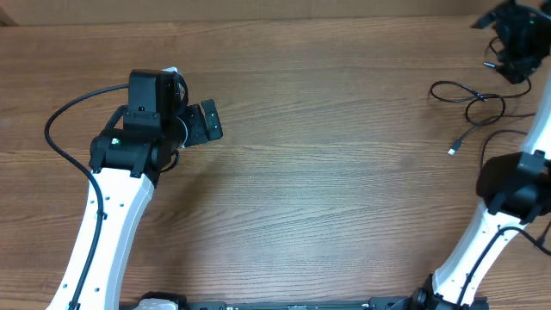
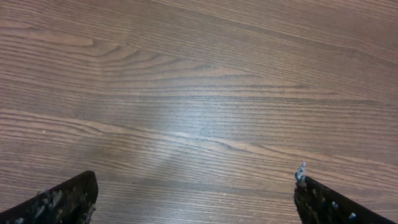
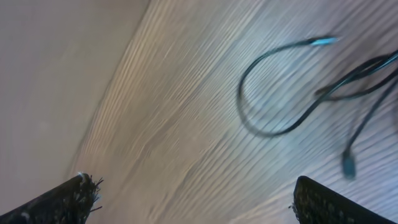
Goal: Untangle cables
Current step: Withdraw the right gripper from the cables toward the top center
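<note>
Cables lie in a loose heap of thin black cord near the right edge of the wooden table, with one strand trailing toward the table's middle and ending in a small light-tipped plug. The right arm's wrist sits above the far right corner, just beyond the heap. In its own camera the right gripper is spread wide, with one dark finger in each lower corner of the view and nothing between them. The cords show in the upper right of that view (blurred, so the crossings cannot be made out): a curved loop and a strand ending in a dark connector, all clear of the fingers. The left gripper is well apart from the cables, over the left part of the table. Its fingers are also fully spread, and only bare wood grain shows between them.
</note>
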### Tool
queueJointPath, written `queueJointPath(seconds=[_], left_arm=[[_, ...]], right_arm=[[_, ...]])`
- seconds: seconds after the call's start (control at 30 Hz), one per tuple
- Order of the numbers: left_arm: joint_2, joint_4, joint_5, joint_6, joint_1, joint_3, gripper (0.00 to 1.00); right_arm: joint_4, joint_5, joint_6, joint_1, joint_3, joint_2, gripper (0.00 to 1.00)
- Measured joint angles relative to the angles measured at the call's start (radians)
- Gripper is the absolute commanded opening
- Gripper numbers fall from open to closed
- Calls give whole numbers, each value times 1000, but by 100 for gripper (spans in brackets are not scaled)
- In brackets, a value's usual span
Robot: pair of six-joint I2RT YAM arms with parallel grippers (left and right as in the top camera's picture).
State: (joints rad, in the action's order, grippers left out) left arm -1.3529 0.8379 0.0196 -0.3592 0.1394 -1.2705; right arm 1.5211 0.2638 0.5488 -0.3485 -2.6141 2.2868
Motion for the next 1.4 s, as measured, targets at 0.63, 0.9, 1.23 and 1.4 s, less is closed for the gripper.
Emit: queueJointPath(seconds=[0.63,0.9,1.23,1.4], left_arm=[[0,0,0,0,0,0,100],[0,0,0,0,0,0,100],[0,0,0,0,0,0,100],[0,0,0,0,0,0,99]], right_arm=[[174,79,-160,488,0,-21,100],[171,12,-281,528,60,-106,100],[178,-35,-303,527,499,-481,100],[172,-36,-304,527,645,-480,100]])
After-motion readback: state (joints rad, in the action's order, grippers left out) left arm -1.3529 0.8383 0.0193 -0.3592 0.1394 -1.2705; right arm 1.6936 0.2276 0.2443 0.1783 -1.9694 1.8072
